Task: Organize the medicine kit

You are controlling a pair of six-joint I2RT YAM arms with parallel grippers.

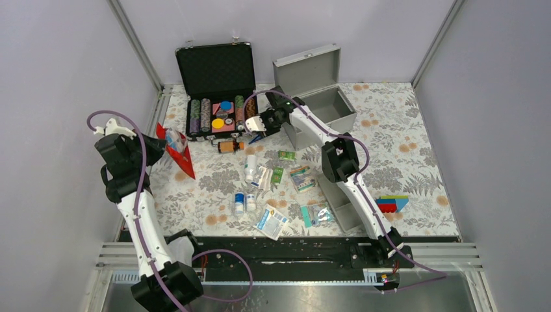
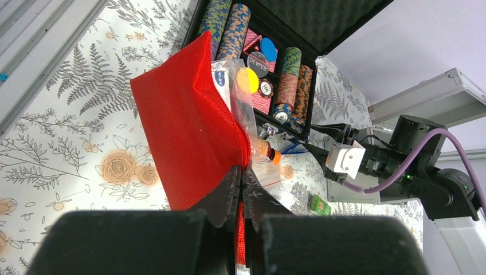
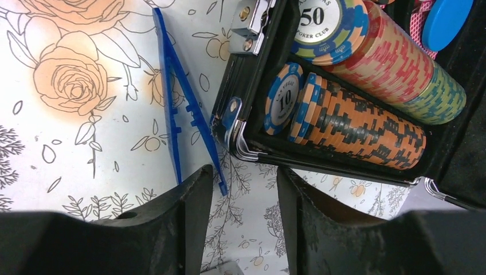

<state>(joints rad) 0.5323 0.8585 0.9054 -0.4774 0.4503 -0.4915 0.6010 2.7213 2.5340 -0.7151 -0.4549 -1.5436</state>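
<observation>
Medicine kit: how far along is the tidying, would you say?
Barely begun. Done: the box stands open, though it looks empty. In hand: the left fingers pinch the red pouch, and the right fingers are open at the blue tweezers beside the chip case. Left: bottles and packets lie scattered on the table.

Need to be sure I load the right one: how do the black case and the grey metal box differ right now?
The black case is wide, shallow and foam-lined, its base packed with poker chips; the grey metal box is deeper, bare metal, and no contents show inside. The black case sits left of the grey metal box. Both stand open with lids raised.
</observation>
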